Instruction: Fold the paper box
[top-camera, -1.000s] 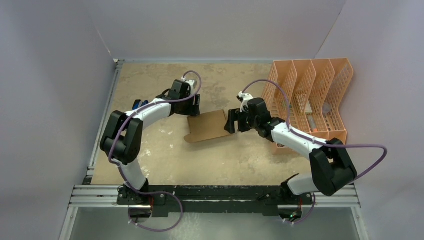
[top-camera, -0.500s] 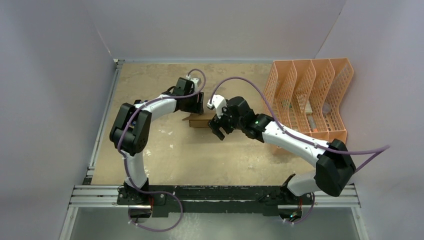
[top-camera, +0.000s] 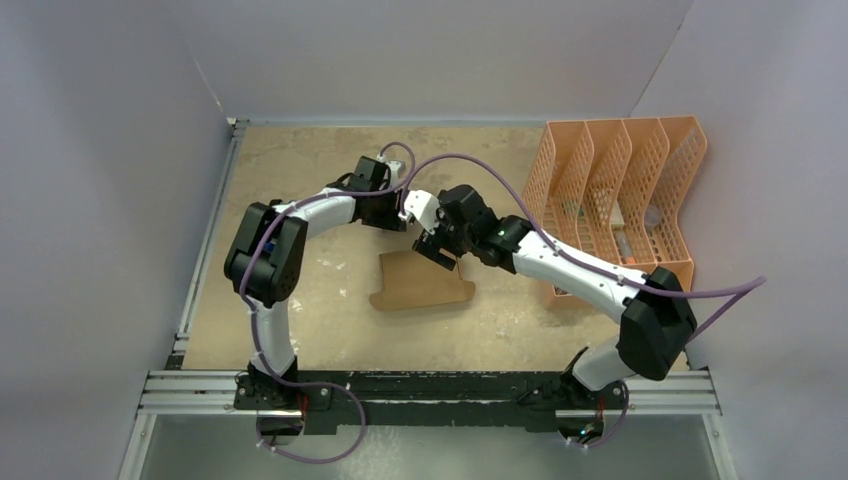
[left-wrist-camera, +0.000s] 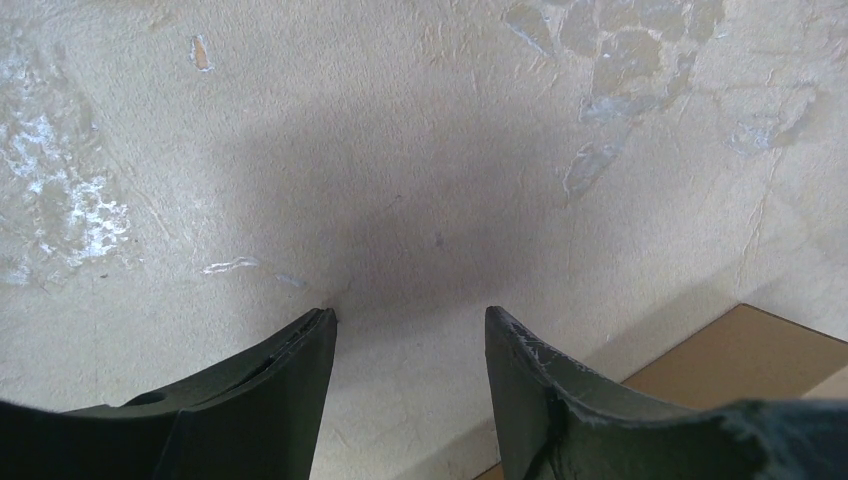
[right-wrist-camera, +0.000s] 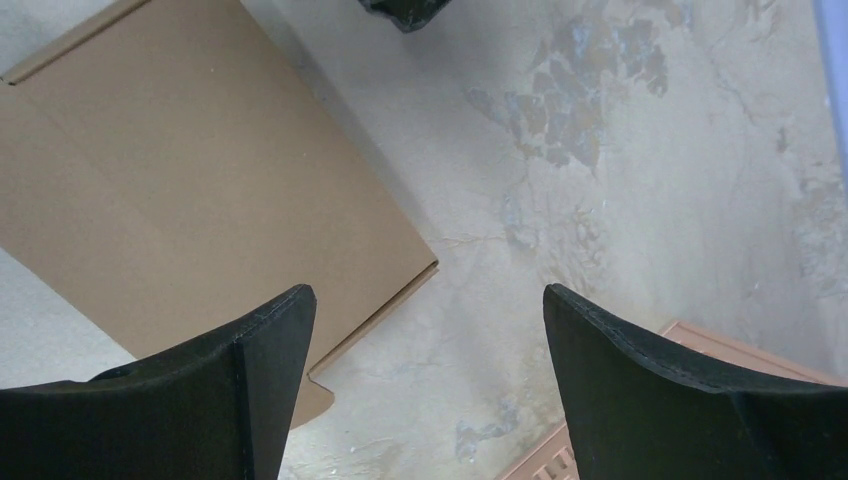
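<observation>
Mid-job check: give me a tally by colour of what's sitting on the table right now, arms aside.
Brown: 1 (paper box, lying flat)
Peach-orange: 1 (file organizer, standing at the right)
Blue: at least 1 (item at the left, partly hidden behind the left arm)
Total: at least 3
Whatever lies inside the organizer's slots is too small to count.

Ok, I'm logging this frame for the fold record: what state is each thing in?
paper box: lying flat on the table, not held.
left gripper: open, empty, over bare table.
right gripper: open, empty, above the box's edge.
file organizer: upright at the table's right side.
blue item: at the table's left, partly hidden behind the left arm.
</observation>
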